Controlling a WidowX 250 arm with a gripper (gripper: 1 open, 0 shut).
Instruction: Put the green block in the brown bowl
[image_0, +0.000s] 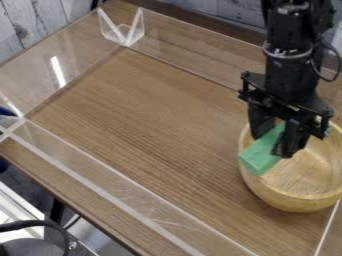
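The green block (261, 153) hangs tilted between the black fingers of my gripper (277, 141), which points straight down and is shut on the block's upper part. The block's lower end sits over the left rim of the brown bowl (297, 190), a light-tan wooden bowl at the right edge of the table. Whether the block touches the rim I cannot tell. The black arm rises from the gripper to the top of the view and hides the bowl's far rim.
The wooden tabletop (147, 110) is ringed by low clear plastic walls (94, 165). A clear plastic corner piece (122, 27) stands at the back left. The bowl sits close to the right wall.
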